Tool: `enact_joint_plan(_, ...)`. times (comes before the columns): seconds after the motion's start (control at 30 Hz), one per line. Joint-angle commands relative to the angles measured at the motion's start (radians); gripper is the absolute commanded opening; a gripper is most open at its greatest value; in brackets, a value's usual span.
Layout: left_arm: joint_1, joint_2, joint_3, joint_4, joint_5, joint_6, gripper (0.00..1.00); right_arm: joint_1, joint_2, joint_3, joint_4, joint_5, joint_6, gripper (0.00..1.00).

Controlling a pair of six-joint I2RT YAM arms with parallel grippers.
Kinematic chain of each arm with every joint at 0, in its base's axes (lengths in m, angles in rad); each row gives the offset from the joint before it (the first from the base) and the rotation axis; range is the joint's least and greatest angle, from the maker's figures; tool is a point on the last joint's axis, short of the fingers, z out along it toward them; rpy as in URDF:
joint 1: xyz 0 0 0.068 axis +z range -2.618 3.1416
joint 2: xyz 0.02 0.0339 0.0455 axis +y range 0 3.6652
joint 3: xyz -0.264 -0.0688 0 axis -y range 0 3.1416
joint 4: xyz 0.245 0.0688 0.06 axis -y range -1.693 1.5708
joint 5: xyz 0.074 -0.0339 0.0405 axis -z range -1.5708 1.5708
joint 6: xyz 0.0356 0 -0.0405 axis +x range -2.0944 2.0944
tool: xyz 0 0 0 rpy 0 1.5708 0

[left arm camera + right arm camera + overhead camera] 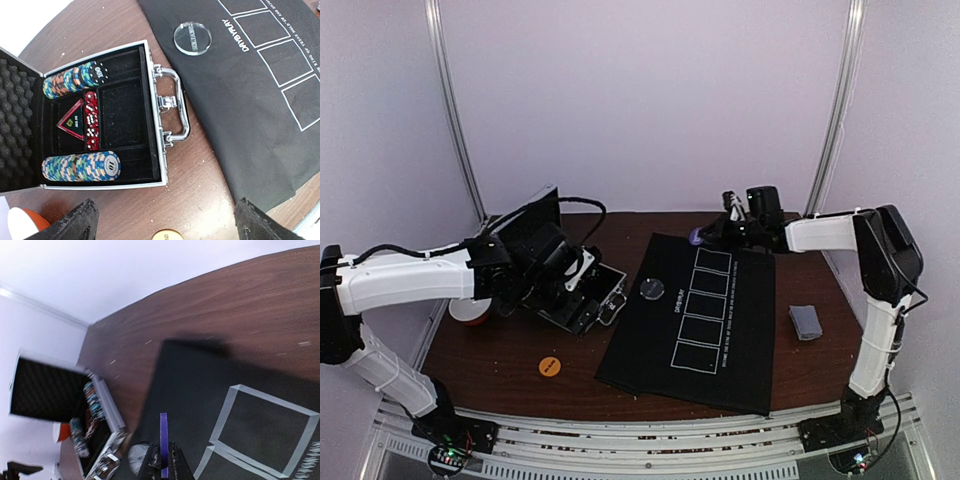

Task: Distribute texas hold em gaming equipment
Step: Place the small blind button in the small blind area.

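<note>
Purple is the colour to watch: the purple button disc stands on its edge between the tips of the right gripper, which is pinched tight on it. It hangs over the far left corner of the black felt mat, just beside the first printed box.

Because the disc is held upright, I think it could roll or fall badly if you let go from high. Bring it low, tilt the wrist so that one face comes near to the felt, and only then release. Choose a spot apart from the clear round disc, which lies on the left part of the mat.

The left gripper is spread wide and holds nothing. It hovers over the near side of the open silver case, where the rows of poker chips lie in their slots. The orange disc rests on the bare table, near left, and the grey-blue cards lie to the right of the mat.
</note>
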Motion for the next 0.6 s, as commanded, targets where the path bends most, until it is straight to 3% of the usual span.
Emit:
enact_joint_plan(0.0,0.011,0.006,-0.04,0.029,0.027,-0.041,0.98,-0.17,-0.008,-0.019,-0.174,0.123,-0.085,0.0)
enact_joint_plan(0.2,0.04,0.009,-0.112,0.029,0.075,-0.097,0.98,-0.287,0.077,0.023,-0.223,0.125,-0.109,0.0)
enact_joint_plan(0.57,0.048,0.013,-0.155,0.028,0.101,-0.117,0.98,-0.353,0.147,0.013,-0.206,0.049,-0.089,0.0)
